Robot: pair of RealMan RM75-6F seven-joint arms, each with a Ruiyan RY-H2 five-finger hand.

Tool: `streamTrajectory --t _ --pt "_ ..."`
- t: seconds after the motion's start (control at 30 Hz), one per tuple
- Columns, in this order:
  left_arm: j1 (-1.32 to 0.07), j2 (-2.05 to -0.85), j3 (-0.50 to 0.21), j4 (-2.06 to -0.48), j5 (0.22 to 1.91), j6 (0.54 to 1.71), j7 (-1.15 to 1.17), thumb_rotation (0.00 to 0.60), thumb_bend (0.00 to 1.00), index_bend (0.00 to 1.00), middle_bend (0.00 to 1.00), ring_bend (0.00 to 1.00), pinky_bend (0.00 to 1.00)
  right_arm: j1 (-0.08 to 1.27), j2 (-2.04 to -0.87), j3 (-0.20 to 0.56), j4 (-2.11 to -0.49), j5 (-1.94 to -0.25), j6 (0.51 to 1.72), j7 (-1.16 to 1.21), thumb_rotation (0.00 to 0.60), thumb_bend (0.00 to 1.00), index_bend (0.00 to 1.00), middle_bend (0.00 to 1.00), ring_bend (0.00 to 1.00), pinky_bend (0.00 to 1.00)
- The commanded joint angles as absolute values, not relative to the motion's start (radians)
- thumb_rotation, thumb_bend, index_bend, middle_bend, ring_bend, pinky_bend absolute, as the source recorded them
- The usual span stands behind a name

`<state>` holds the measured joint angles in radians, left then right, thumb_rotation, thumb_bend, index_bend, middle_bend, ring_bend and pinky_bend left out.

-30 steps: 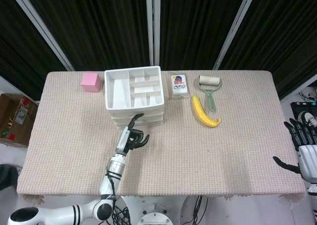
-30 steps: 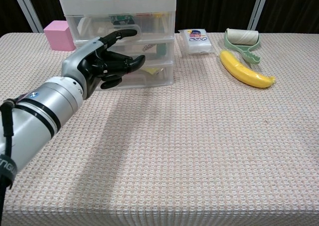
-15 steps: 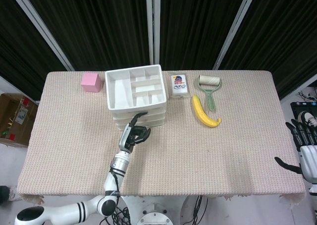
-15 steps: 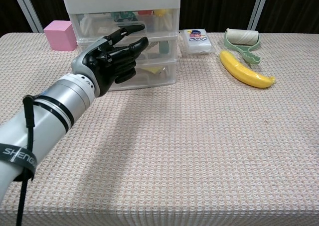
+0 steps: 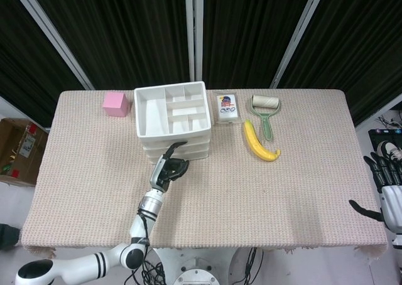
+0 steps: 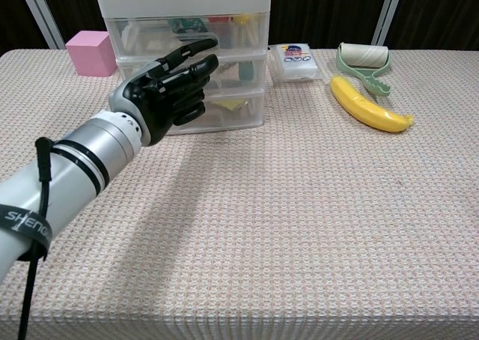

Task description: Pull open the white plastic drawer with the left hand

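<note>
The white plastic drawer unit (image 5: 173,117) (image 6: 187,25) stands at the back middle-left of the table, three clear-fronted drawers stacked under an open divided top tray. All drawers look pushed in. My left hand (image 5: 168,169) (image 6: 166,89) hovers right at the drawer fronts, one finger stretched toward them and the others curled together, holding nothing. Its fingertips (image 6: 203,61) reach the middle drawer's front; contact cannot be told. My right hand (image 5: 384,184) hangs off the table's right edge, fingers spread and empty.
A pink cube (image 5: 115,103) (image 6: 90,52) sits left of the drawers. To their right lie a small packet (image 5: 227,108) (image 6: 297,61), a yellow banana (image 5: 259,141) (image 6: 369,105) and a green-handled lint roller (image 5: 266,109) (image 6: 364,61).
My left hand turned a little at the drawer fronts. The drawer unit shifted slightly to the right in the views. The right hand stayed put.
</note>
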<state>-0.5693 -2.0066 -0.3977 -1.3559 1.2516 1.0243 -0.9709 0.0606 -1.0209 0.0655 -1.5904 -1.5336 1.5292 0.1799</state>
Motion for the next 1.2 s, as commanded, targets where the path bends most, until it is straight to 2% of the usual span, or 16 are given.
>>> streamTrajectory --t 0.03,0.53,0.6,0.67,0.7,0.8,0.93,1.07,1.2 --pt "-0.559 -1.995 -0.382 -1.369 1.260 1.023 -0.984 0.600 0.40 0.57 0.92 1.00 1.00 0.060 -1.021 0.065 -1.593 -1.535 1.530 0.178 0.600 0.05 0.00 0.01 0.00 0.00" --pt "-0.483 -1.942 -0.288 -1.464 1.323 1.074 -1.070 0.600 0.40 0.59 0.91 1.00 1.00 0.057 -1.016 0.058 -1.624 -1.546 1.529 0.141 0.600 0.05 0.00 0.01 0.00 0.00" --pt "-0.478 -1.938 -0.277 -1.474 1.326 1.077 -1.061 0.600 0.40 0.56 0.91 1.00 1.00 0.056 -1.016 0.057 -1.628 -1.548 1.529 0.137 0.600 0.05 0.00 0.01 0.00 0.00" --pt "-0.476 -1.933 -0.267 -1.479 1.331 1.082 -1.033 0.600 0.40 0.47 0.91 1.00 1.00 0.056 -1.016 0.057 -1.631 -1.549 1.528 0.134 0.600 0.05 0.00 0.01 0.00 0.00" --pt "-0.474 -1.930 -0.258 -1.480 1.335 1.089 -0.998 0.600 0.40 0.42 0.90 1.00 1.00 0.057 -1.015 0.056 -1.633 -1.550 1.528 0.132 0.600 0.05 0.00 0.01 0.00 0.00" --pt "-0.465 -1.917 -0.221 -1.474 1.362 1.137 -0.822 0.600 0.40 0.36 0.89 1.00 1.00 0.056 -1.012 0.056 -1.636 -1.555 1.532 0.129 0.600 0.05 0.00 0.01 0.00 0.00" --pt "-0.448 -1.858 -0.176 -1.506 1.443 1.233 -0.540 0.600 0.40 0.39 0.89 1.00 1.00 0.054 -1.006 0.058 -1.638 -1.555 1.537 0.129 0.600 0.05 0.00 0.01 0.00 0.00" --pt "-0.447 -1.765 -0.188 -1.567 1.511 1.309 -0.260 0.600 0.39 0.39 0.88 1.00 1.00 0.056 -1.001 0.060 -1.640 -1.562 1.540 0.130 0.600 0.05 0.00 0.01 0.00 0.00" --pt "-0.463 -1.666 -0.232 -1.635 1.536 1.332 -0.031 0.600 0.36 0.33 0.88 1.00 1.00 0.056 -0.997 0.062 -1.642 -1.570 1.548 0.132 0.600 0.05 0.00 0.01 0.00 0.00"
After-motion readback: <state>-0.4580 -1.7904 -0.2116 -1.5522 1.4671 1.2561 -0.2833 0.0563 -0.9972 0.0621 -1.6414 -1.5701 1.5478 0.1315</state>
